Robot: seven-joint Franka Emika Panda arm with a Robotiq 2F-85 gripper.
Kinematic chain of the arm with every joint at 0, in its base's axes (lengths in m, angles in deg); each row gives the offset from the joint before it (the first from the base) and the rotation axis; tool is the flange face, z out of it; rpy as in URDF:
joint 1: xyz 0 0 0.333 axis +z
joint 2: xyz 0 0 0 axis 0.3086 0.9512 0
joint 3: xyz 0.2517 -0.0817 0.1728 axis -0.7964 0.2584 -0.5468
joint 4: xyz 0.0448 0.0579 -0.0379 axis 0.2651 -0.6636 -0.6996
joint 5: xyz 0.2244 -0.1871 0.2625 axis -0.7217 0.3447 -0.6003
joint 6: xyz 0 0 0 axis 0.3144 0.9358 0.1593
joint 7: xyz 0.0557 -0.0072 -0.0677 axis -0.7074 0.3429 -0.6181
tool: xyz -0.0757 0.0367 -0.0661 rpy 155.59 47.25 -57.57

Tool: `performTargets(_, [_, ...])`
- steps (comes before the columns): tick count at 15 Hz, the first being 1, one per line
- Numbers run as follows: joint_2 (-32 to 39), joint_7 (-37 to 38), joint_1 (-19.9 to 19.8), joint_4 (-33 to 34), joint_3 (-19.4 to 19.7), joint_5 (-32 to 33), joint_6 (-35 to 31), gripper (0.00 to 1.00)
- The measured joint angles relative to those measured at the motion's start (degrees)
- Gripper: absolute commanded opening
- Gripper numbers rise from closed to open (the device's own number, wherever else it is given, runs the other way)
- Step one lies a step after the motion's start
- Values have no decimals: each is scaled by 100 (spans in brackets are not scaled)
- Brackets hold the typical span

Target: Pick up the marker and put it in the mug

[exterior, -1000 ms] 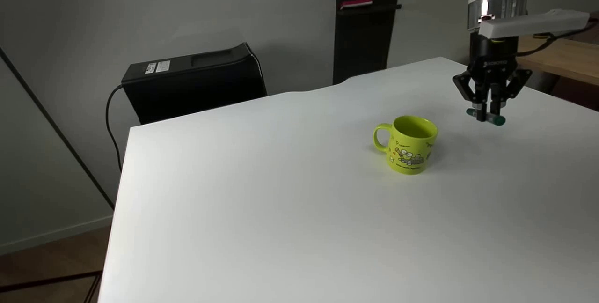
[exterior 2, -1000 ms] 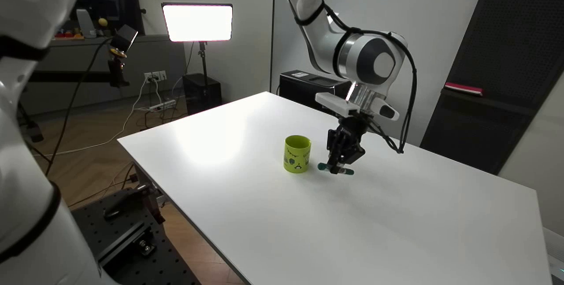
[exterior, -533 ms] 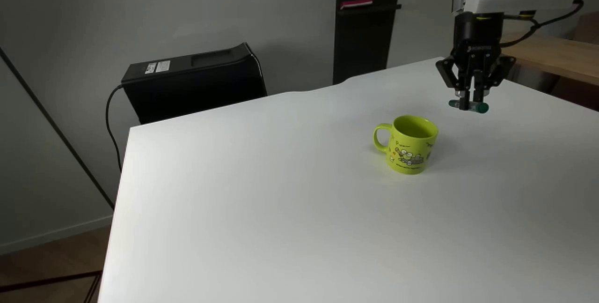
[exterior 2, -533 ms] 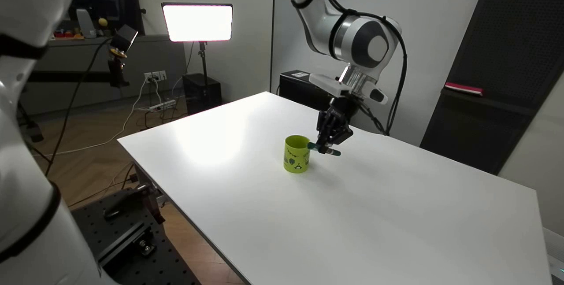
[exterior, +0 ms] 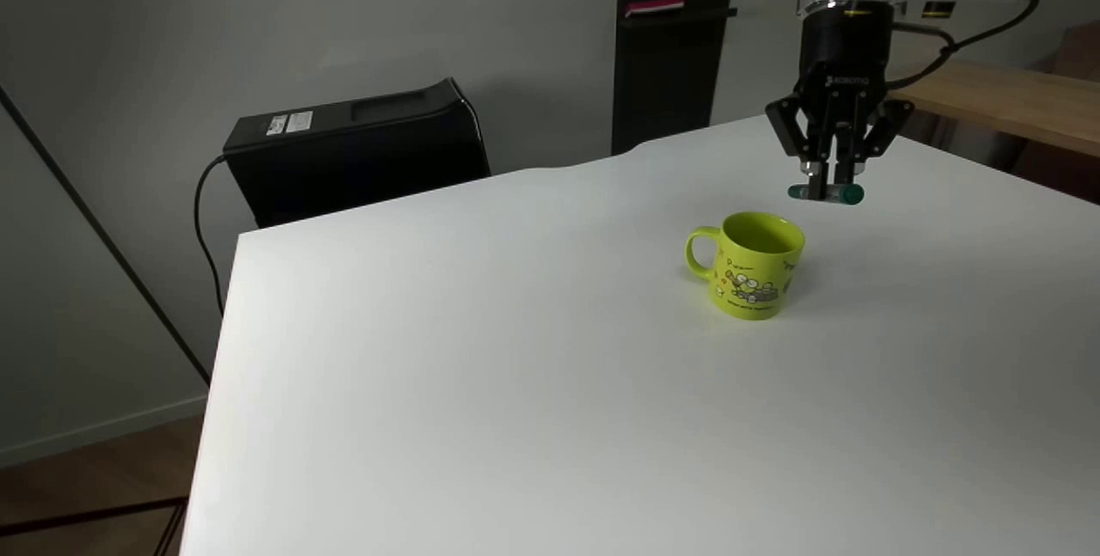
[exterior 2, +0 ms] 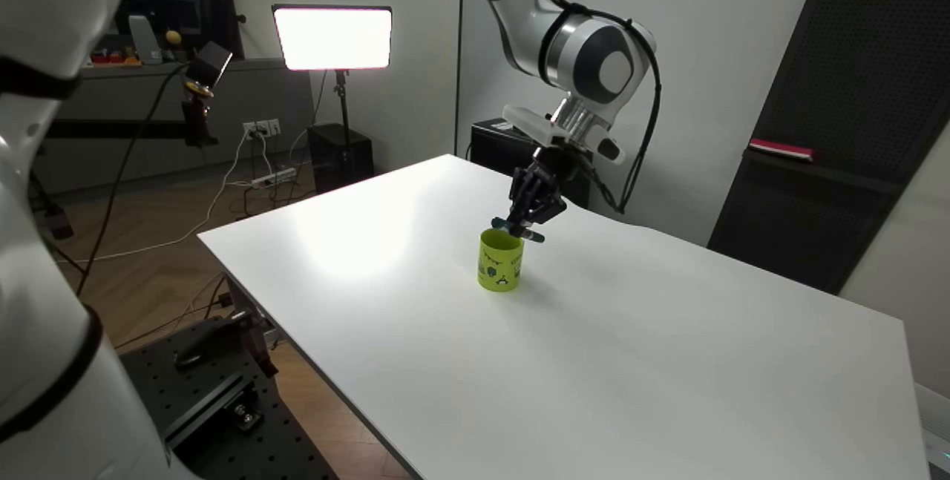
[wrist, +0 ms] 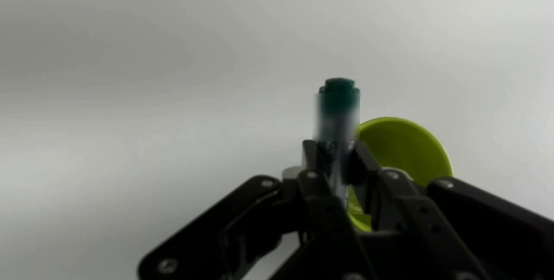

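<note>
Handle (exterior: 690, 253) to the left in an exterior view, the mug (exterior: 749, 281) stands upright on the table (exterior: 473, 367). To its right, I hold the marker (exterior: 834, 193) off the table, pinched near level in the gripper (exterior: 830, 187). Crosswise, it could snag the rim (wrist: 391, 119) as I lower, or miss if I let go early. My wrist view shows the opening (wrist: 402, 150) right of the marker; an exterior view, where the marker (exterior 2: 533, 236) seems to overlap the rim, hides that and the handle.
</note>
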Motion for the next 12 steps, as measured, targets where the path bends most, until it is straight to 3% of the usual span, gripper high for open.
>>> performTargets(12, [15, 3, 171, 0, -119, -90, 87, 5])
